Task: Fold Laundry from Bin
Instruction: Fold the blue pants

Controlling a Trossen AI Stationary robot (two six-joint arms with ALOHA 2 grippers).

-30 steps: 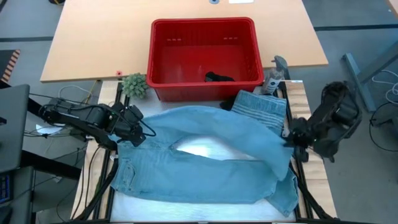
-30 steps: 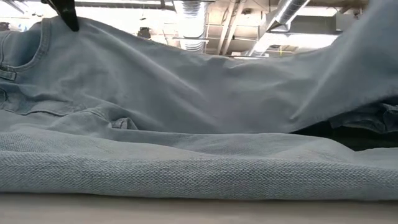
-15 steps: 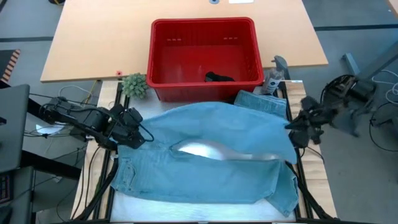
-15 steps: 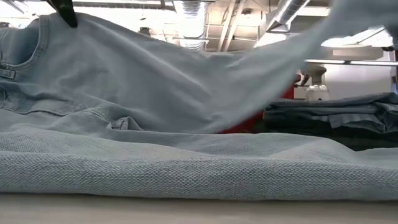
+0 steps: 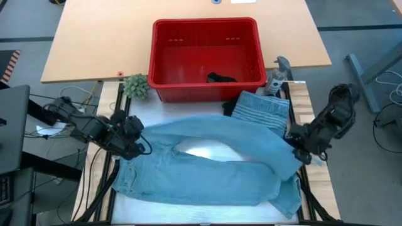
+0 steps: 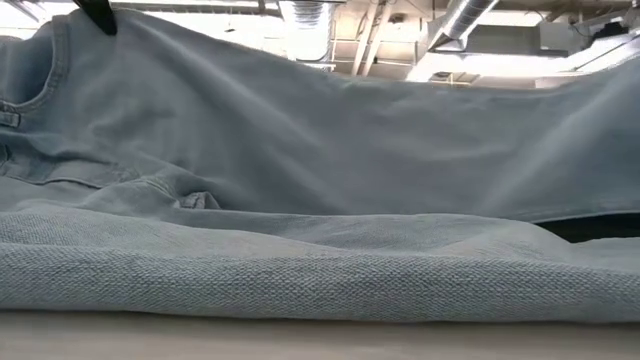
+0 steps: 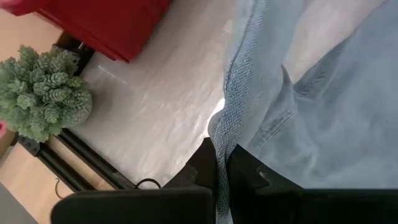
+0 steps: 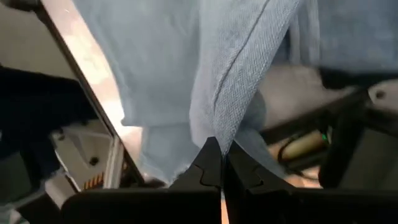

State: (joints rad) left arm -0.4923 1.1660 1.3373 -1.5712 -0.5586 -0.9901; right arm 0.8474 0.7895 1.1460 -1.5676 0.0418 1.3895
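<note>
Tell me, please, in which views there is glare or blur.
High view: a bright glare patch on the white table surface showing between the folds of the light blue jeans. Low view: nearest denim sharp, ceiling lights behind overexposed. Right wrist view: background soft, strong reflection along the table edge.

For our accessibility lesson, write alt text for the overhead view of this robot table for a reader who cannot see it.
Two robot grippers, left and right, pinch opposite ends of light blue jeans spread across the table. Behind them sit a red bin holding one dark garment, a folded denim stack and a small green plant.
</note>
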